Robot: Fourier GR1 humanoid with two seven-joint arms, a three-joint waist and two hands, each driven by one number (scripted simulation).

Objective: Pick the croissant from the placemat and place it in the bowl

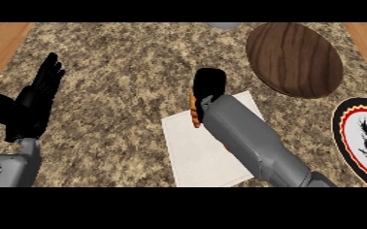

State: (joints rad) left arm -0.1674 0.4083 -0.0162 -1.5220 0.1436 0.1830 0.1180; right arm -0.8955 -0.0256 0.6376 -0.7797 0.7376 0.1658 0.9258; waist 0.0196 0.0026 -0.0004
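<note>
The croissant (194,110) shows only as an orange-brown sliver at the left edge of the right hand (210,83), over the far left corner of the white placemat (204,150). The hand covers most of it, so I cannot tell whether the croissant rests on the mat or is already lifted. The black hand looks curled down over it, apparently closing round it, though the fingers themselves are hidden behind the back of the hand and the grey forearm.

The step in hand seems to be the grasp. To do it well, the fingers and thumb should close across the croissant's middle and not its tapered end, so it does not swing on the way up. Then lift straight up before moving sideways, so the mat is not dragged.

The grey bowl (294,58) lies well apart, at the top edge of the view on the granite worktop (122,68); the carry should clear its near rim. A patterned plate (353,136) sits at the right edge. The left hand (39,97) rests open at the left, fingers up.
</note>
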